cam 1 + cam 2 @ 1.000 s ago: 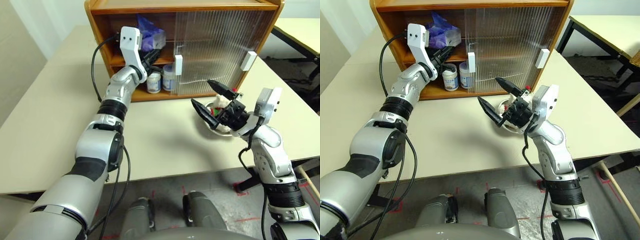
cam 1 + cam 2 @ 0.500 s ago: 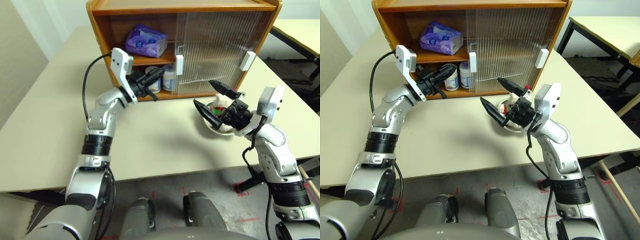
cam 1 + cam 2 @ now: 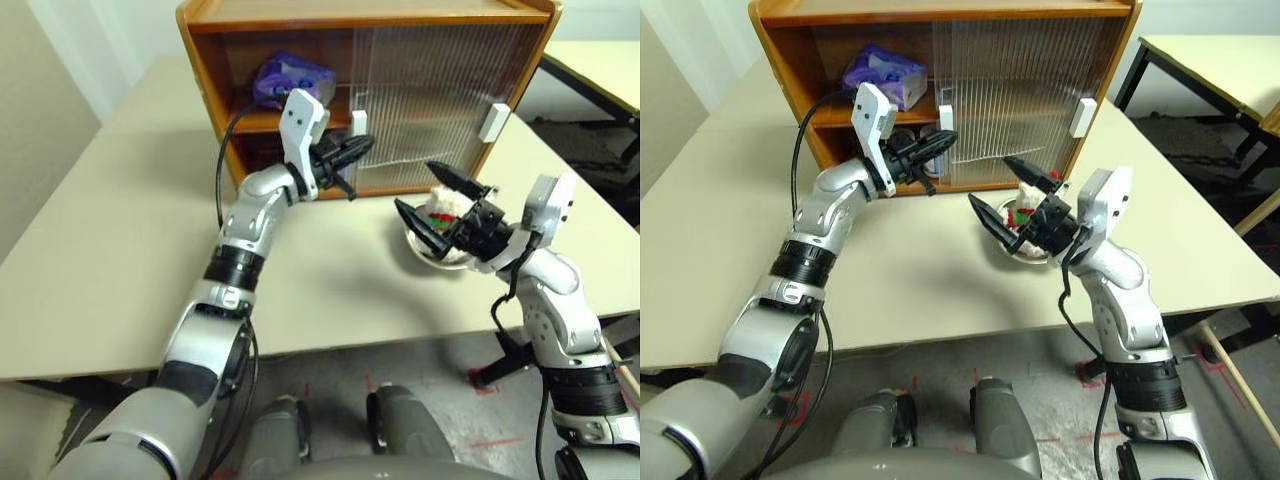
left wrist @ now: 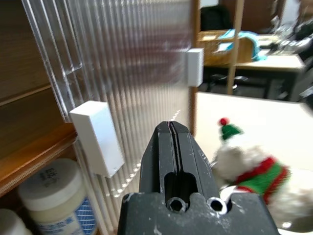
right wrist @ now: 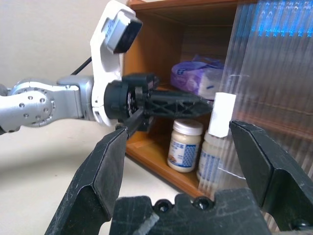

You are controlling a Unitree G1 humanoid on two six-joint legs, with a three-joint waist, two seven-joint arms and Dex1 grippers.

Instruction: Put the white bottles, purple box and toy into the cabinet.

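Observation:
The cabinet [image 3: 205, 70] stands at the table's back with its left half open. Inside, the purple box [image 3: 275, 78] lies on the upper shelf. The two white bottles [image 5: 185, 144] [image 5: 210, 159] stand on the lower shelf, one behind the ribbed door's edge. My left gripper [image 3: 368, 145] is shut and empty, level in front of the opening, its tip close to the door's white handle [image 3: 358, 125]. The toy [image 3: 447, 205] sits in a steel bowl [image 3: 430, 255] on the table right of the opening. My right gripper [image 3: 415, 186] stands open just above and in front of the toy, holding nothing.
The ribbed sliding doors [image 3: 430, 90] cover the cabinet's right half, with a second white handle [image 3: 494, 122] near the right edge. Bare beige tabletop [image 3: 120, 230] stretches left and in front of the cabinet. Another table [image 3: 600, 60] stands at the back right.
My left gripper has drawn back from the purple box at the upper shelf and swung right to the door handle. The box now lies flat on the shelf. The right gripper has kept still.

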